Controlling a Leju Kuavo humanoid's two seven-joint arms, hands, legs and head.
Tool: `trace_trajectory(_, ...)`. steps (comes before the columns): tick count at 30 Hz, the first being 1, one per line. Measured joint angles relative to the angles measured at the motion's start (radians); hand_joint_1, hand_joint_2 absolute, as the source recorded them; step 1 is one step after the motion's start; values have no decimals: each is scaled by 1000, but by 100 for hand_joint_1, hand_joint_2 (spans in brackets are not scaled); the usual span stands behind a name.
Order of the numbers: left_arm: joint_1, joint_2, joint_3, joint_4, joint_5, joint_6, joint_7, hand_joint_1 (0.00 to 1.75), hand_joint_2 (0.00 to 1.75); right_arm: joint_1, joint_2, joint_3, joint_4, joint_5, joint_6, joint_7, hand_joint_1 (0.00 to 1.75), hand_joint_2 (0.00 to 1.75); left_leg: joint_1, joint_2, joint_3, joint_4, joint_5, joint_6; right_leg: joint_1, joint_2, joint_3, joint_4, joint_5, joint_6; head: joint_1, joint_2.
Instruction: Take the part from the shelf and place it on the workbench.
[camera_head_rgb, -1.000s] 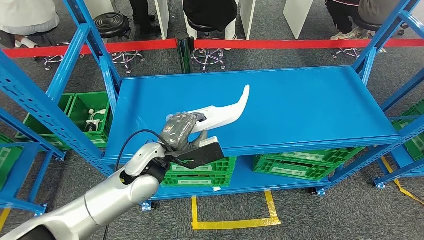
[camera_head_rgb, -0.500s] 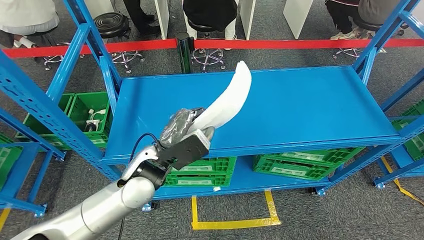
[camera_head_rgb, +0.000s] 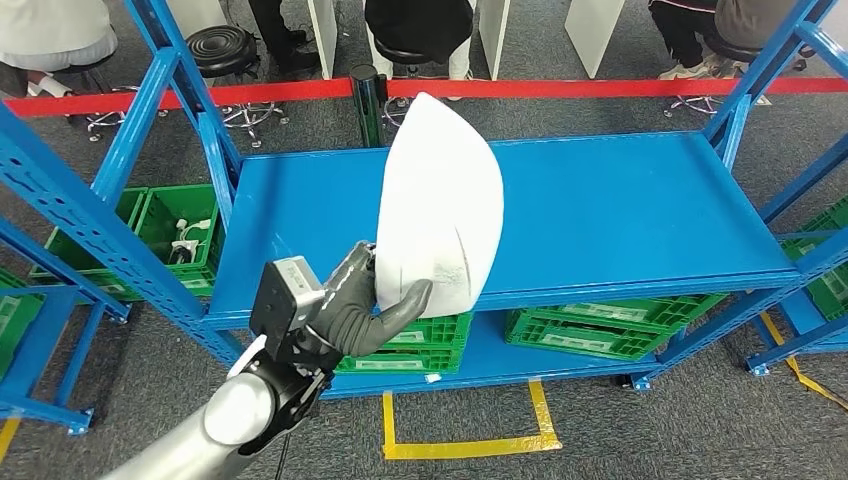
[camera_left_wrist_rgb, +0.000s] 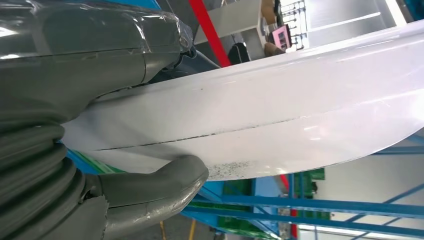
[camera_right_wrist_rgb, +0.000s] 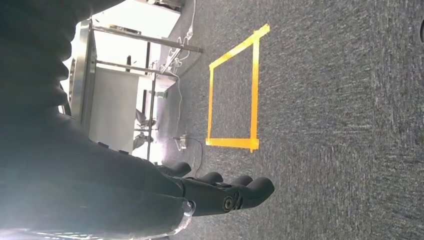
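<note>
While the left hand (camera_head_rgb: 365, 305) grips the white part (camera_head_rgb: 438, 205) by its lower edge, that part stands upright, clear above the blue shelf (camera_head_rgb: 620, 200). The right hand (camera_right_wrist_rgb: 220, 192) hangs over the floor, fingers loosely apart, holding nothing. Removal looks done; next comes turning toward the tabletop and carrying it there.

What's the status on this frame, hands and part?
Left hand grips white part, lifted off blue shelf. Right hand hangs over the floor, holding nothing. Nothing blocking the part.
</note>
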Motion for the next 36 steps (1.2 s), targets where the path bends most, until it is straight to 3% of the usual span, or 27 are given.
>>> trace_trajectory(5, 33, 6, 13, -48, 10, 10, -7, 175, 175, 0, 2, 0, 0, -7, -3, 0, 0, 175, -2, 0, 0, 2, 0, 2, -2, 0, 0, -2, 2, 3, 0, 0)
trace_trajectory(8, 44, 9, 16, -69, 19, 17, -9, 175, 175, -1, 6, 0, 0, -8, -6, 0, 0, 175, -1, 1, 3, -13, 20, 16, -5, 0, 1, -15, 11, 18, -2, 0)
trace_trajectory(9, 47, 10, 17, -76, 21, 18, -10, 175, 175, -1, 6, 0, 0, -8, -8, 0, 0, 175, 3, 2, 6, -26, 31, 21, -4, 0, -5, -5, 1, 22, -1, 0)
trace_trajectory(10, 51, 10, 17, -82, 22, 18, -10, 175, 175, -1, 6, 0, 0, -8, -9, 0, 0, 175, 8, 3, 10, -39, 39, 24, -4, 0, -18, 24, -21, 25, 0, 0)
trace_trajectory(12, 62, 11, 16, -90, 24, 18, -11, 175, 175, 0, 6, -1, 0, -8, -12, 0, 0, 175, 12, 6, 12, -47, 44, 27, -11, -1, -69, 144, -84, 33, 6, 0)
trace_trajectory(14, 75, 12, 16, -93, 25, 18, -10, 175, 175, 2, 8, -1, 1, -9, -13, -1, 0, 175, 14, 7, 12, -44, 42, 25, -20, -1, -112, 243, -108, 43, 8, 0)
trace_trajectory(15, 79, 13, 16, -95, 25, 19, -10, 175, 175, 3, 8, -1, 1, -10, -14, -2, 0, 175, 16, 6, 12, -40, 40, 21, -25, -2, -112, 241, -91, 47, 8, 0)
trace_trajectory(16, 83, 13, 16, -98, 26, 19, -10, 175, 175, 4, 8, -1, 0, -11, -14, -2, 0, 175, 19, 4, 12, -35, 36, 15, -29, -3, -95, 202, -57, 51, 8, 0)
trace_trajectory(18, 85, 13, 16, -104, 27, 19, -10, 175, 175, 4, 8, -1, 0, -12, -15, -3, 0, 175, 25, -2, 8, -15, 21, -3, -34, -3, -42, 85, 4, 58, 10, 0)
trace_trajectory(20, 87, 14, 16, -111, 27, 19, -10, 175, 175, 2, 10, -1, 1, -13, -15, -4, 0, 175, 24, -7, -9, 8, 11, -20, -33, 0, -19, 25, 9, 49, 12, 0)
trace_trajectory(22, 88, 15, 16, -117, 27, 19, -10, 175, 175, 0, 10, -2, 1, -15, -15, -4, 0, 175, 23, -8, -26, 19, 12, -31, -31, 2, -27, 25, 1, 31, 9, 0)
trace_trajectory(24, 89, 17, 16, -119, 27, 19, -10, 175, 175, -1, 9, -2, 1, -16, -15, -4, 0, 175, 27, -6, -36, 35, -7, -39, -30, 0, -35, 28, 7, 16, 5, 0)
trace_trajectory(26, 89, 18, 16, -122, 27, 19, -9, 175, 175, -3, 9, -2, 1, -16, -15, -4, 0, 175, 28, -4, -69, 115, -68, -44, -28, -2, -44, 25, 14, 2, 0, 0)
trace_trajectory(28, 90, 19, 16, -124, 27, 19, -8, 175, 175, -4, 8, -2, 1, -17, -14, -4, 0, 175, 28, -4, -123, 242, -137, -44, -22, -5, -56, 25, 23, -7, -6, 0)
trace_trajectory(29, 90, 20, 16, -124, 27, 19, -7, 175, 175, -4, 8, -2, 1, -17, -14, -4, 0, 175, 28, -4, -140, 284, -152, -42, -19, -6, -64, 25, 28, -10, -7, 0)
trace_trajectory(30, 91, 21, 16, -124, 27, 19, -6, 175, 175, -4, 8, -2, 1, -17, -14, -4, 0, 175, 28, -4, -140, 293, -147, -39, -16, -6, -71, 25, 35, -11, -8, 0)
trace_trajectory(31, 91, 22, 16, -124, 27, 19, -6, 175, 175, -4, 9, -3, 1, -17, -14, -4, 0, 175, 27, -4, -121, 264, -124, -34, -13, -6, -78, 25, 42, -11, -8, 0)
trace_trajectory(34, 89, 23, 16, -127, 27, 19, -5, 175, 175, -4, 9, -3, 1, -17, -14, -4, 0, 175, 19, -6, -12, 71, -42, -14, -8, -3, -93, 26, 64, -4, -9, 0)
trace_trajectory(36, 89, 24, 16, -131, 27, 19, -4, 175, 175, -4, 10, -4, 1, -18, -14, -4, 0, 175, 12, -10, 10, 17, -26, -5, -8, -2, -98, 21, 81, 8, -10, 0)
